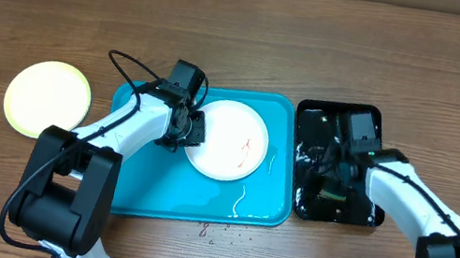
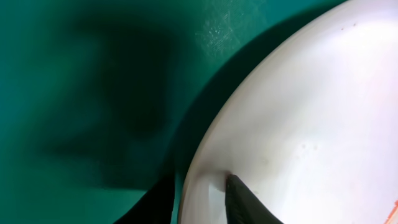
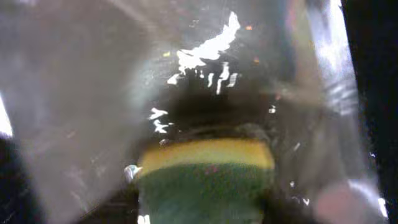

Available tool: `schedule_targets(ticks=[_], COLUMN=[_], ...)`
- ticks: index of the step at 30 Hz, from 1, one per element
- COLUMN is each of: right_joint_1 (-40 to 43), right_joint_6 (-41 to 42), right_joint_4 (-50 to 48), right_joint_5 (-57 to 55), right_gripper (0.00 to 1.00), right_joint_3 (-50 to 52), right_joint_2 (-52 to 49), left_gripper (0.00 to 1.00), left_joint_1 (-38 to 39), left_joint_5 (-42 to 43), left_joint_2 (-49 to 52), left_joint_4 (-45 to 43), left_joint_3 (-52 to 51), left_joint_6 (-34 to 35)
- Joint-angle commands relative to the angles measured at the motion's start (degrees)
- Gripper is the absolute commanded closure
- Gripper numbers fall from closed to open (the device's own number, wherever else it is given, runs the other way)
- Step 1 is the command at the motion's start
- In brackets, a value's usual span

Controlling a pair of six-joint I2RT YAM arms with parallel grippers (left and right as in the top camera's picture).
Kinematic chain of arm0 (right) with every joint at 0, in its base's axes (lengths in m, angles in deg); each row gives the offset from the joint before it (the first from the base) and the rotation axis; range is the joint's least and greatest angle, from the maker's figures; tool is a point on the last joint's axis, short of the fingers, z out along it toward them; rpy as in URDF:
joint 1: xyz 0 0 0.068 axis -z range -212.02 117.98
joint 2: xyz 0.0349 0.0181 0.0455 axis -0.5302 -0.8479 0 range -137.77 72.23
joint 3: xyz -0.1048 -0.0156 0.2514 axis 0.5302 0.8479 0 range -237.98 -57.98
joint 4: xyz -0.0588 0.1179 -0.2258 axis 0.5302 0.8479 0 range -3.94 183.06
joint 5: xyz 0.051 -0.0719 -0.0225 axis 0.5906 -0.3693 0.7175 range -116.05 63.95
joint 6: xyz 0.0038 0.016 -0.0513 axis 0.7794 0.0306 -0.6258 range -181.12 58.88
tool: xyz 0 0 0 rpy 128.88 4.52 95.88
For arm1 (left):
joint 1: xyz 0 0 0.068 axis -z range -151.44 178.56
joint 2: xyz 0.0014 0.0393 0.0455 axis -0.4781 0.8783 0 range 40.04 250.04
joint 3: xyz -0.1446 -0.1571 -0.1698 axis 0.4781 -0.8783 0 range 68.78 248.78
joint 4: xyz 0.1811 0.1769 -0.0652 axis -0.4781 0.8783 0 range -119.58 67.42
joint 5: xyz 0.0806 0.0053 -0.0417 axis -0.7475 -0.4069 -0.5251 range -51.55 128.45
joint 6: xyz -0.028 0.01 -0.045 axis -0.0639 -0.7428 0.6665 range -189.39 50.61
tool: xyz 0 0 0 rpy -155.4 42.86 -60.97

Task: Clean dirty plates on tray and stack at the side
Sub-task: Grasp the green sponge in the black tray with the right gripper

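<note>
My left pincer is down on the large bright cyan-blue rectangular plastic tray, at the left edge of the round white shallow plate that lies in the tray's right half. From the left wrist, one finger rests on the inside of the plate and the other sits just outside the rim. The jaws are narrow, but I cannot tell whether they actually pinch the rim. A thin reddish-brown smear marks the plate's right half.

The round pale yellow-green plate lies on the wooden surface, left of the tray and apart from it.

My right pincer hangs over the smaller glossy black tray, which sits just beside the cyan one. The right wrist view is blurred. A yellow-and-green sponge fills the lower middle of it against the wet black floor, and I cannot tell whether my jaws hold it; they stand about half open.
</note>
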Motion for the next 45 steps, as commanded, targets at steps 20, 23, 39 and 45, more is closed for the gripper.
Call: schedule_targets(ticks=[20,23,39,45], right_joint_1=[0.1,0.1,0.1,0.1], right_joint_6=[0.5,0.4,0.4,0.4], right_joint_4=[14.8,10.6,8.0,8.4], right_joint_5=[-0.2,-0.2,-0.1,-0.2], right_gripper=[0.18,0.19,0.22,0.26], right_joint_3=[-4.9,-1.5,0.6,0.6], right_joint_2=[0.9,0.9,0.9,0.9], left_gripper=[0.58,0.5,0.9,0.93], left_joint_1=[0.2,-0.3,-1.1,-0.3], left_joint_5=[-1.0,-1.8,-4.5,-1.0], left_joint_2=[3.7,3.7,3.7,3.7], left_joint_4=[-0.2,-0.5,4.5,8.5], left_joint_3=[-3.5,-3.3,1.0,1.0], left_joint_6=[1.9,0.9,-2.0,0.5])
